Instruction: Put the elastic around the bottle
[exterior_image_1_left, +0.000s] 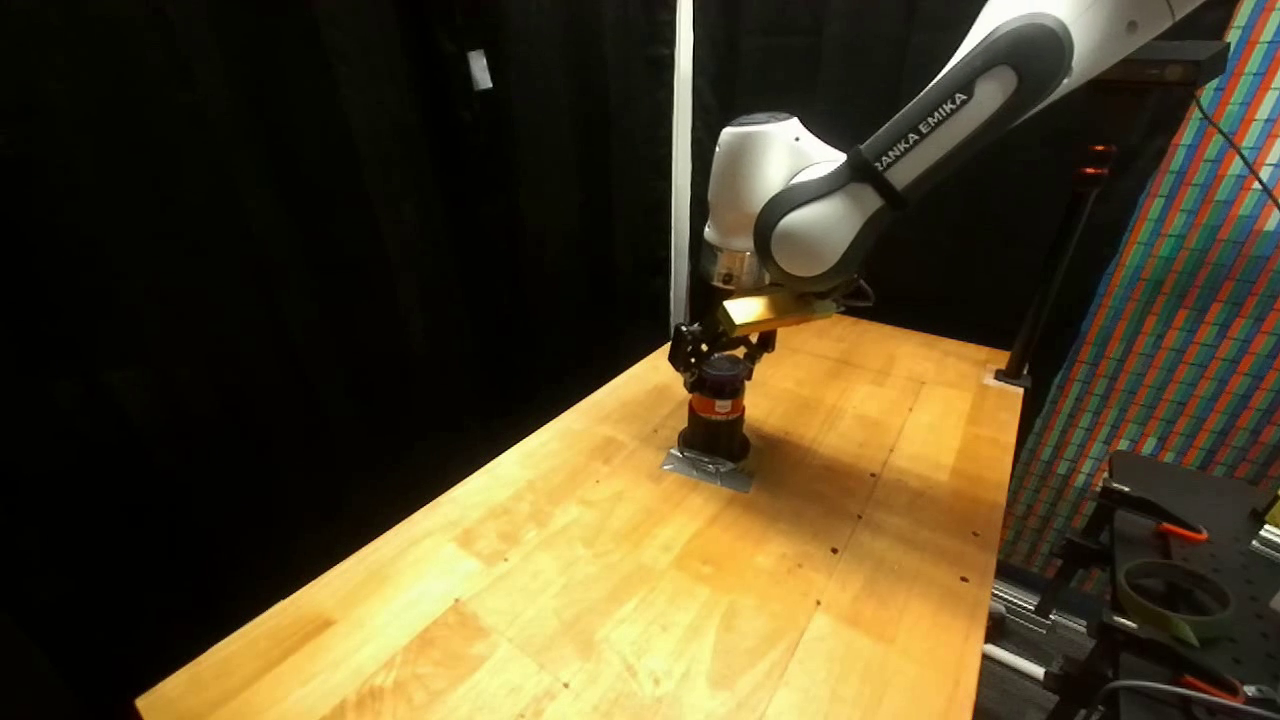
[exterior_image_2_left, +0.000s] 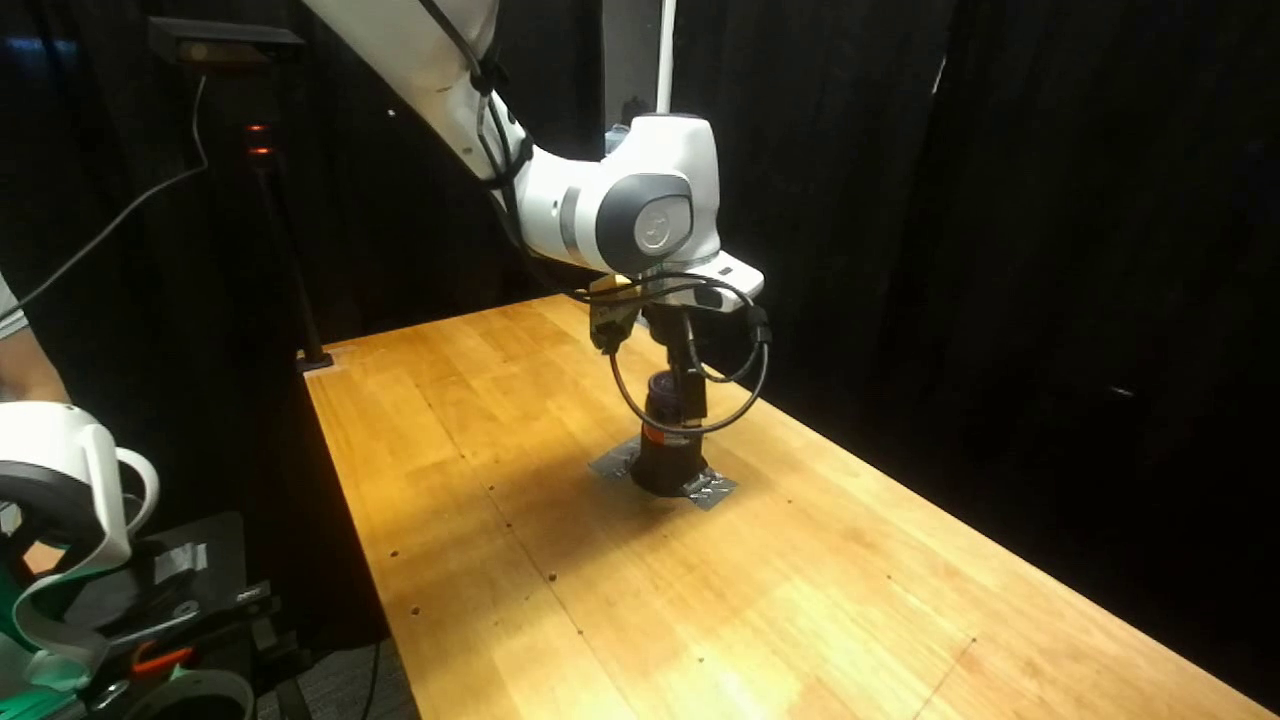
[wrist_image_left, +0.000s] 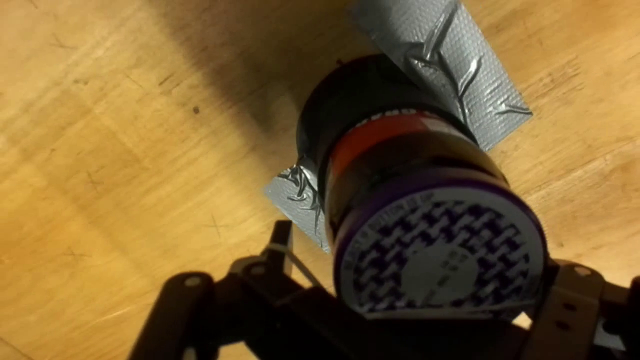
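The gripper (exterior_image_1_left: 721, 374) stands spread at the top of the purple-lidded jar (exterior_image_1_left: 717, 408), seemingly to stretch the elastic (wrist_image_left: 303, 267) over it, while duct tape (wrist_image_left: 472, 75) presumably anchors the jar to the wooden table (exterior_image_1_left: 640, 600).

In an exterior view we look down at a slant along the wooden tabletop (exterior_image_1_left: 600, 590), the Franka Emika arm (exterior_image_1_left: 920, 140) entering at the upper right of the frame. In an exterior view we look from a different side, also slanting down: the arm enters at the upper left, its cable loop (exterior_image_2_left: 760, 326) just right of centre. In both exterior views we stand well back and see the jar (exterior_image_1_left: 717, 410), the Robotiq gripper (exterior_image_1_left: 721, 374) and much of the tabletop. In the wrist view we look steeply down from close above the jar, its lid (wrist_image_left: 440, 270) lower right of centre, beside duct tape (wrist_image_left: 465, 65) that both exterior views share.
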